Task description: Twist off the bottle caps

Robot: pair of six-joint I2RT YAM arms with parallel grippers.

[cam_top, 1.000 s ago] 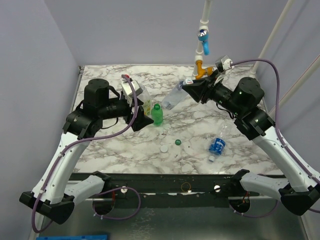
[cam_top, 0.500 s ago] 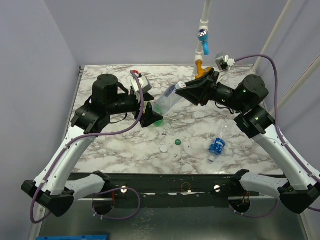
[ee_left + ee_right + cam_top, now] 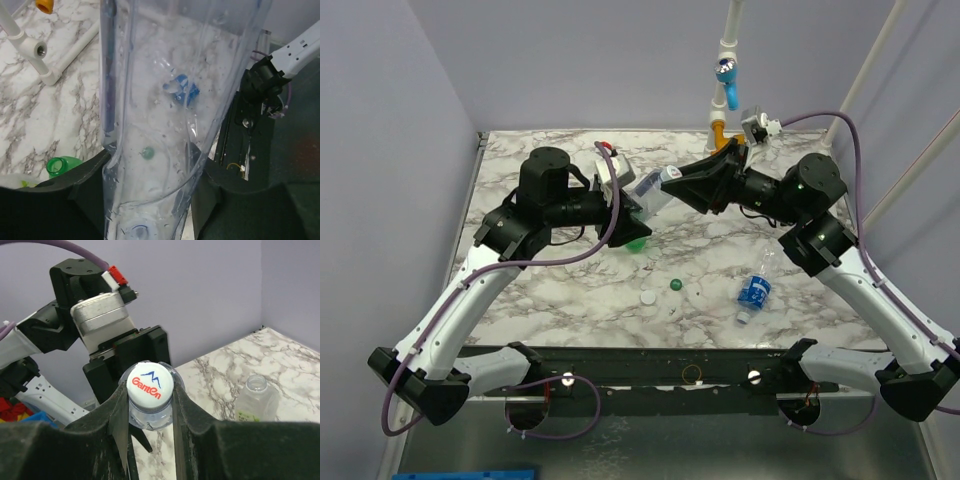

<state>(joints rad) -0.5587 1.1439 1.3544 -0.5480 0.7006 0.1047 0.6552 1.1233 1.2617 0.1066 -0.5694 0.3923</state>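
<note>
A small clear bottle point(image 3: 652, 190) hangs tilted in the air between both arms. My left gripper point(image 3: 638, 207) is closing on its body, and in the left wrist view the bottle point(image 3: 165, 100) fills the gap between both fingers point(image 3: 85, 187). My right gripper point(image 3: 673, 180) is shut on its white cap point(image 3: 150, 384), printed with red letters. A green bottle point(image 3: 636, 243) stands open below, mostly hidden by the left gripper. Loose on the table lie a green cap point(image 3: 675, 284) and a white cap point(image 3: 648, 297).
A blue-labelled bottle point(image 3: 754, 290) lies on its side at the right. An open clear bottle with a yellowish label point(image 3: 257, 400) stands behind. White pipework with a blue valve point(image 3: 727, 80) and an orange valve point(image 3: 720, 130) rises at the back edge.
My right gripper has carried the clear bottle leftward. My left gripper has swung right to meet it and is closing on the bottle's body.
</note>
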